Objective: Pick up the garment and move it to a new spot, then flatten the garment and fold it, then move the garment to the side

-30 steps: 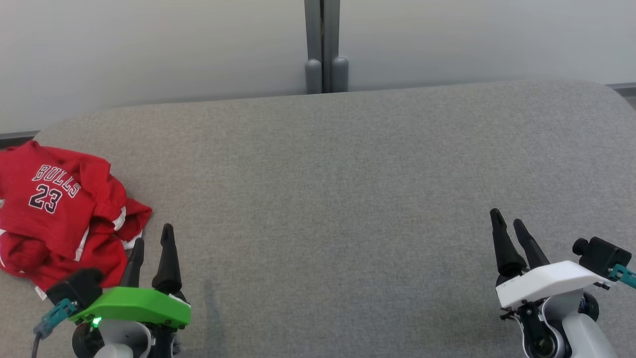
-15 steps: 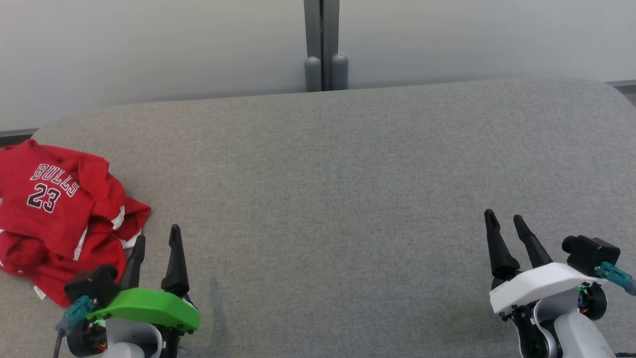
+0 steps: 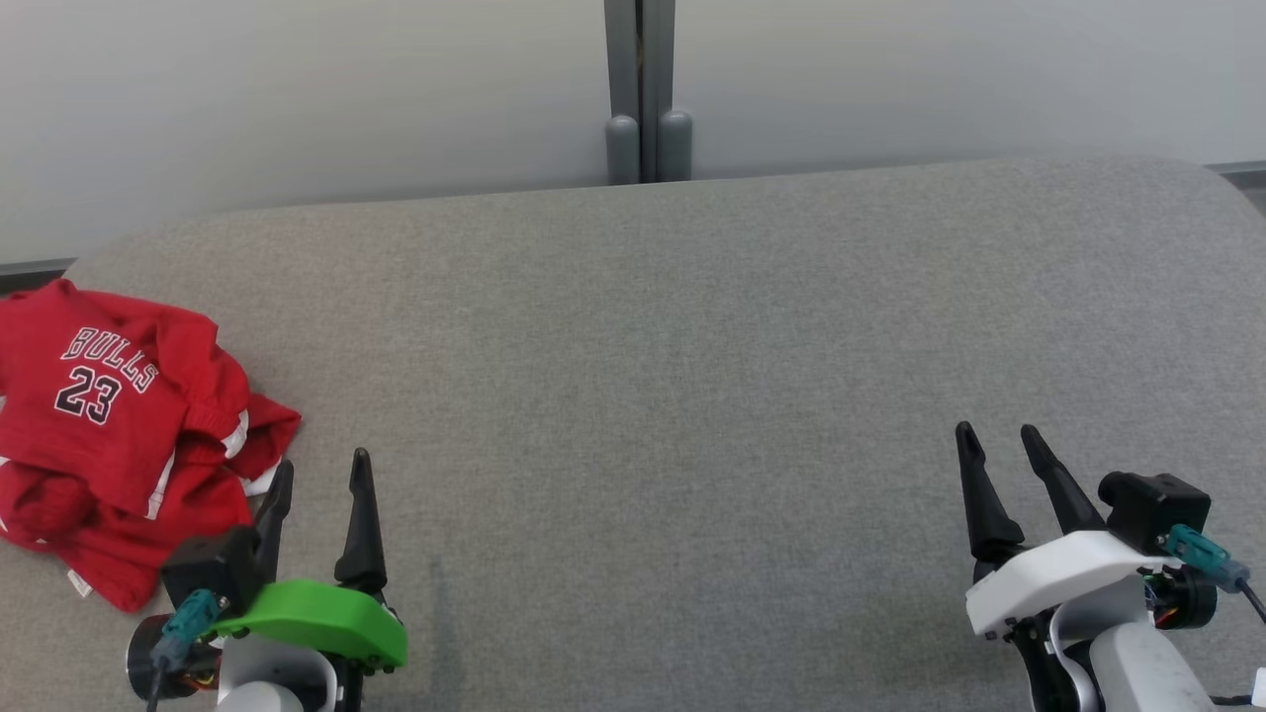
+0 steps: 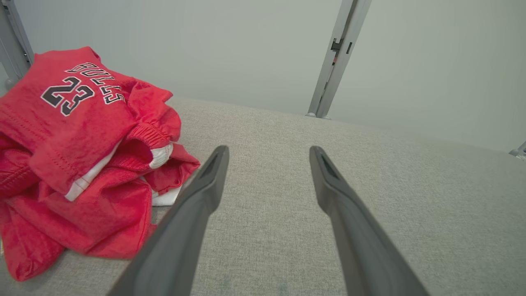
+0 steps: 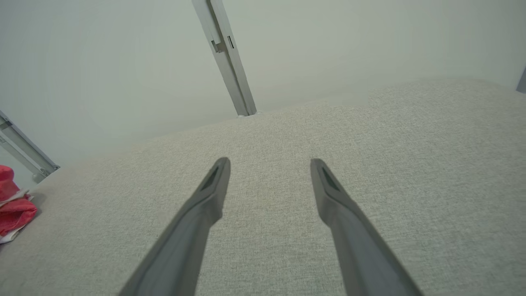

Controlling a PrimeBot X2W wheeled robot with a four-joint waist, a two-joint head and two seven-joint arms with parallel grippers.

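The garment (image 3: 109, 425) is a red piece with "BULLS 23" lettering and white trim, lying crumpled at the far left of the grey table (image 3: 692, 346). In the left wrist view the garment (image 4: 82, 152) fills the left side, its edge just beside my left finger. My left gripper (image 3: 321, 465), under its green cover, stands open right next to the garment's near right corner, with nothing between its fingers. At the lower right my right gripper (image 3: 997, 435), with a white cover, is open and empty over bare cloth. The right wrist view catches a sliver of the garment (image 5: 12, 205) at its left edge.
A pale wall runs behind the table, with a grey upright post (image 3: 643, 89) at the middle of the far edge. The table's corners are rounded. Its grey fabric top stretches between the two grippers.
My left gripper has drifted a little to the right and toward me, staying open beside the garment. The right gripper has shifted slightly left. The garment lies as before.
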